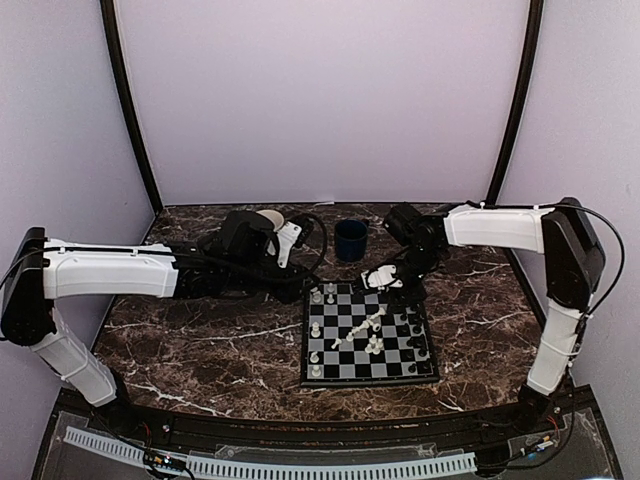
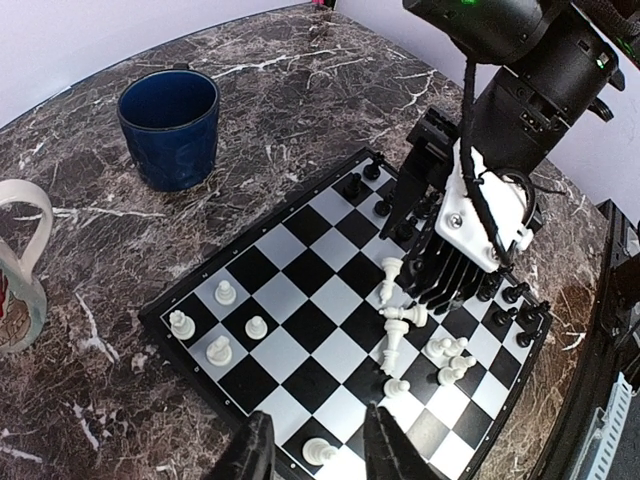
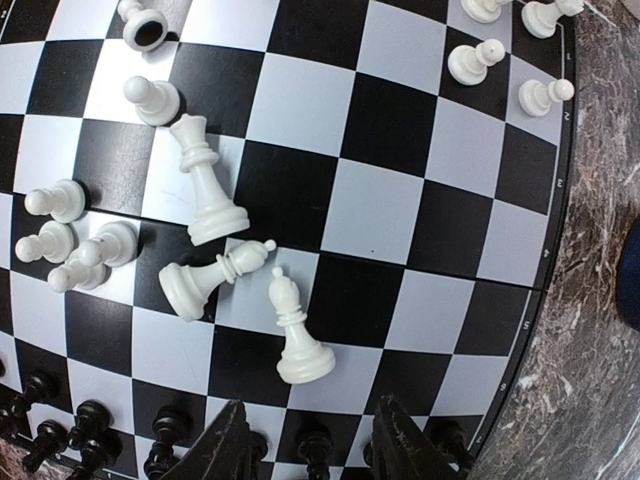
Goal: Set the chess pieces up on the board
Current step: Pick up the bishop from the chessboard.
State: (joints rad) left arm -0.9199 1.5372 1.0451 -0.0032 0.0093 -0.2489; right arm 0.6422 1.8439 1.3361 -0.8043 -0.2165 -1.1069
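The board (image 1: pixel 345 377) lies right of the table's centre. White chess pieces (image 2: pixel 218 350) stand near its left edge. More white ones (image 3: pixel 205 190) are bunched mid-board, and three of them (image 3: pixel 215 275) lie on their sides. Black pieces (image 1: pixel 416 325) line the right edge. My left gripper (image 2: pixel 318 455) is open over the board's left edge, and a white pawn (image 2: pixel 320 452) stands free between its fingers (image 2: pixel 385 450). My right gripper (image 3: pixel 312 445) is open above the row of black pawns (image 3: pixel 315 440), just behind a white bishop (image 3: pixel 292 330). It grips nothing.
A dark blue mug (image 1: pixel 350 238) stands on the marble table (image 1: pixel 200 350) just beyond the board. A light-coloured mug (image 2: pixel 20 270) sits to its left, by my left wrist. Both arms reach in over the board's far half.
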